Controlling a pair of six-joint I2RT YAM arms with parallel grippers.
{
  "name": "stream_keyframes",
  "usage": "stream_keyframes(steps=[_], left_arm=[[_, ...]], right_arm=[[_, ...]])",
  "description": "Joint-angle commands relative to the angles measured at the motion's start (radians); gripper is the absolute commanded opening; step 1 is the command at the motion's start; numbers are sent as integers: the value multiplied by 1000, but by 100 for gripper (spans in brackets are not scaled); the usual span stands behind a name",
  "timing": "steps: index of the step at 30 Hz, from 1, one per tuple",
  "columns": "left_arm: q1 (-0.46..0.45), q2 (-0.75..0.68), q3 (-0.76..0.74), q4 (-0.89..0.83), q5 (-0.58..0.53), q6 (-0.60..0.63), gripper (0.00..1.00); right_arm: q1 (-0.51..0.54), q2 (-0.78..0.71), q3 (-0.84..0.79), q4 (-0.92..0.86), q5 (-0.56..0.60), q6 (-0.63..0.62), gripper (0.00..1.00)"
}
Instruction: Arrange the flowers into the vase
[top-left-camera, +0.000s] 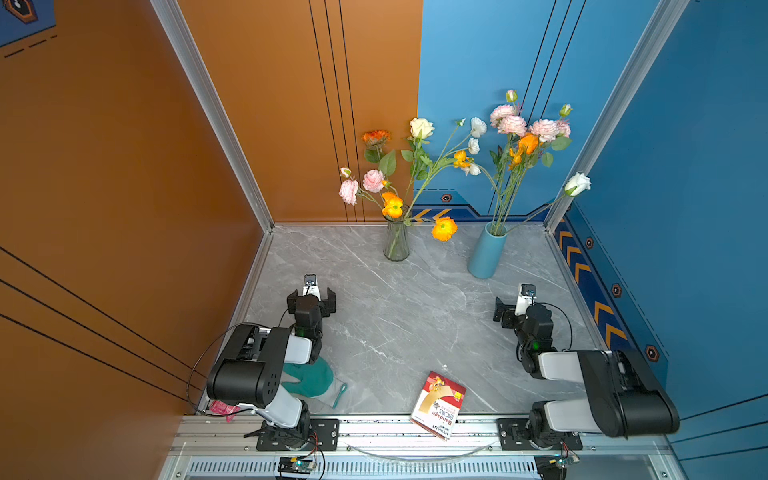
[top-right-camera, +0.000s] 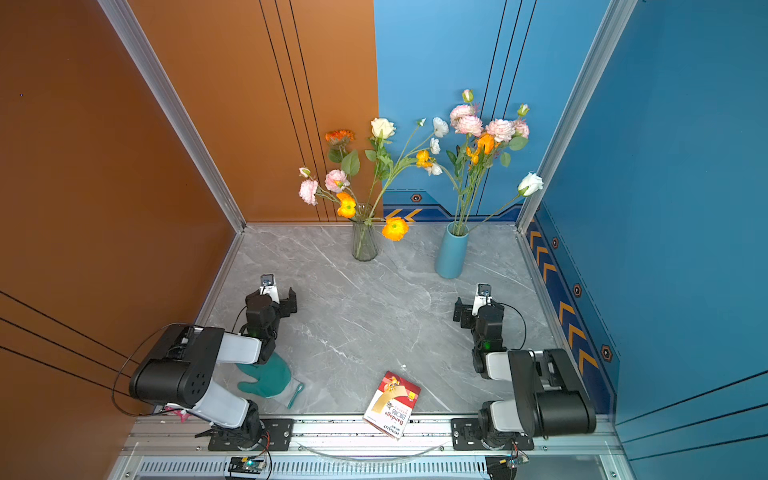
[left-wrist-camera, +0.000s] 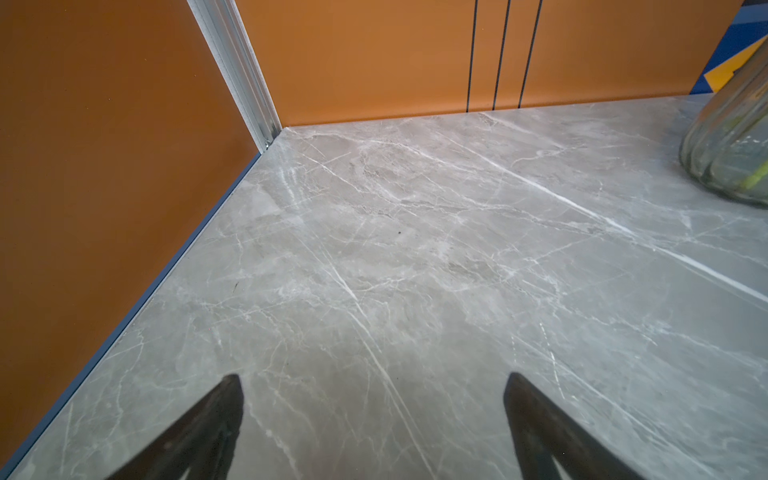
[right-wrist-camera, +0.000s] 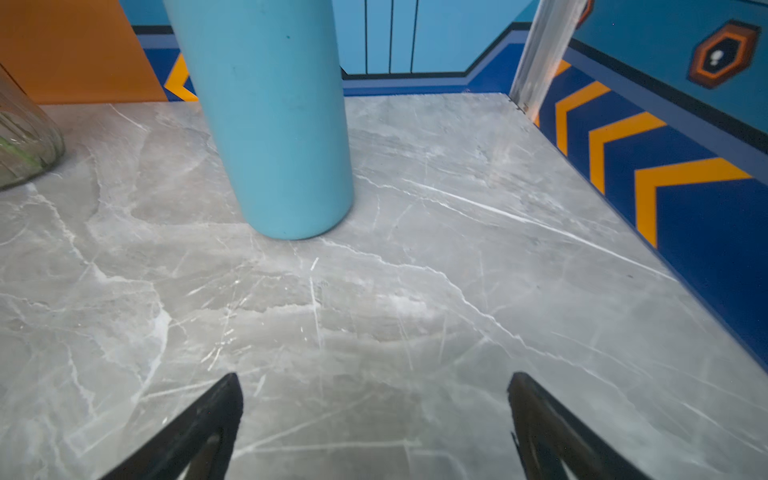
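While both arms rest over the near half of the table (top-left-camera: 415, 324), no stem lies loose on it. Left gripper (top-left-camera: 311, 299): fingers (left-wrist-camera: 216, 419) spread wide, holding nothing; the glass vase (top-left-camera: 396, 243) is ahead and to its right, this arm the nearer. The flowers (top-left-camera: 420, 163) stand in it, stems near upright and fanning outward, one orange bloom drooping beside the rim. The blue vase (top-left-camera: 487, 254) holds a second bunch (top-left-camera: 514, 156), one white bloom leaning far right. Right gripper (right-wrist-camera: 374, 386): fingers (right-wrist-camera: 552, 424) likewise wide apart and empty, blue vase straight ahead. Both wrist views cut the vases off above the base; the blue vase's stems are out of frame.
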Motion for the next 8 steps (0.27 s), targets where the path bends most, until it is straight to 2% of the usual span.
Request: stream_keyframes(steps=[1, 3, 6, 8], left_arm=[[-9, 9, 13, 13, -43, -14, 98], [-11, 10, 13, 13, -45, -12, 98], [7, 5, 21, -6, -18, -23, 98], [-6, 4, 17, -1, -33, -18, 98]], right_arm=[[28, 95, -17, 312, 12, -46, 100], [26, 50, 23, 172, 54, -27, 100], [11, 52, 143, -48, 37, -19, 100], [-6, 47, 155, -86, 28, 3, 100]])
